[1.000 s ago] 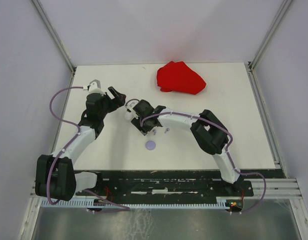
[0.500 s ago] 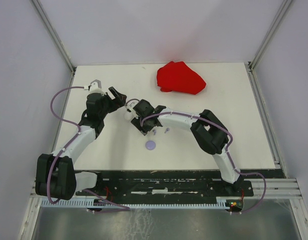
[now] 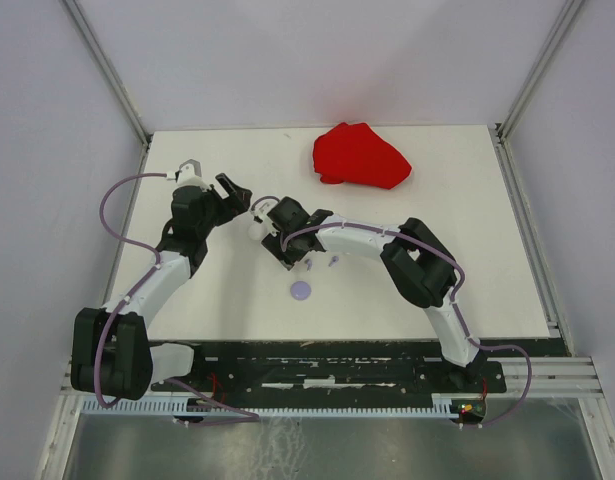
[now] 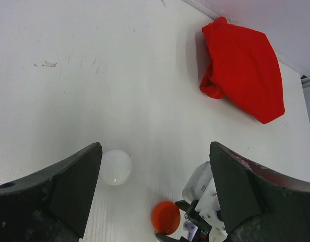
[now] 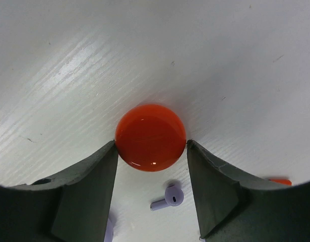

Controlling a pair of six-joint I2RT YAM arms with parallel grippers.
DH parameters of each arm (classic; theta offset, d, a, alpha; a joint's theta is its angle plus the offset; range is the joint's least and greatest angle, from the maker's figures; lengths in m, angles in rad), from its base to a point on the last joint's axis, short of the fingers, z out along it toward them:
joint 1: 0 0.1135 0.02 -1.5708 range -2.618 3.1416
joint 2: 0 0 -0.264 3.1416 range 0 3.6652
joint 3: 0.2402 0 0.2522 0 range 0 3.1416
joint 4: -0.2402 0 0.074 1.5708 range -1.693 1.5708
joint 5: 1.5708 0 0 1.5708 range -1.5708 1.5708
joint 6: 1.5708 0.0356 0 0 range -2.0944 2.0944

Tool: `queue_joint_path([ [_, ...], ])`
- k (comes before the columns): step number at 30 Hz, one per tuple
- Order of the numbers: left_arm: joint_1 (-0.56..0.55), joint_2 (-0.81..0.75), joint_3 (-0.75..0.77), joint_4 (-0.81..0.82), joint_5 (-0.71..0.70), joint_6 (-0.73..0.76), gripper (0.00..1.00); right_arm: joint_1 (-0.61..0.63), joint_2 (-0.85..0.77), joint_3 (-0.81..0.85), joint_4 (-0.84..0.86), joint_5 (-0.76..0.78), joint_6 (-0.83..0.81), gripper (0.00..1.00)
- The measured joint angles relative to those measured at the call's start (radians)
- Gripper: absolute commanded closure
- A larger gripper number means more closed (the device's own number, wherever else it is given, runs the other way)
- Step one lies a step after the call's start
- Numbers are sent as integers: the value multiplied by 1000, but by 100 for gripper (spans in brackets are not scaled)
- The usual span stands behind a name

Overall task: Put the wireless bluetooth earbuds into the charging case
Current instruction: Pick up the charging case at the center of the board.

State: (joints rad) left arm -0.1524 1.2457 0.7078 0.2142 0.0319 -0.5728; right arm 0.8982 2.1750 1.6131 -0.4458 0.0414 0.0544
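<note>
Right pincer (image 5: 151,146) is down on the table (image 4: 94,60), closed in on the red case (image 5: 150,133). One tip sits against each side of the round rim, right at the very ends of the fingers. The jaws stand roughly half apart, because that is how wide the case is. My read is that I'm pinning it so it can't skate on the smooth top when the lid gets worked. It looks shut from here, with no socket showing, so nothing can go in yet.

The lilac earbud (image 5: 168,197) lies loose on the table just behind those tips, under the palm and between the two fingers, stem pointing to the left finger. A red sliver (image 5: 279,181) peeks out past the right finger. It may be the red earbud, but it's too clipped to be sure.

Left pincer (image 4: 155,151) hangs above the table, jaws spread wide, holding and touching nothing. I'd say it's parked open as the free hand for the lid or a bud. The white case (image 4: 115,167) lies below it, just inside its left finger. The red case and my other pincer sit lower in its gap, nearer its right finger. The red cloth (image 4: 243,70) is well ahead, out of the way. The lilac case (image 3: 301,290) is back behind the right pincer, well apart from it.
</note>
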Motion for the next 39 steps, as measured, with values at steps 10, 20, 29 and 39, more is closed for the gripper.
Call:
queue_joint_path([
  [10,1,0,0,-1,0,0,7,-8,5,0,14,-21,0,42],
  [20,1,-1,0,-3,14,-2,1,-12,2,-14,47,-23,-1,55],
  [29,1,51,1,45,150,-34,1,-39,-109,-214,204,-34,1,58],
  [39,1,118,1,150,303,-94,1,-136,-338,-407,331,-72,9,60],
])
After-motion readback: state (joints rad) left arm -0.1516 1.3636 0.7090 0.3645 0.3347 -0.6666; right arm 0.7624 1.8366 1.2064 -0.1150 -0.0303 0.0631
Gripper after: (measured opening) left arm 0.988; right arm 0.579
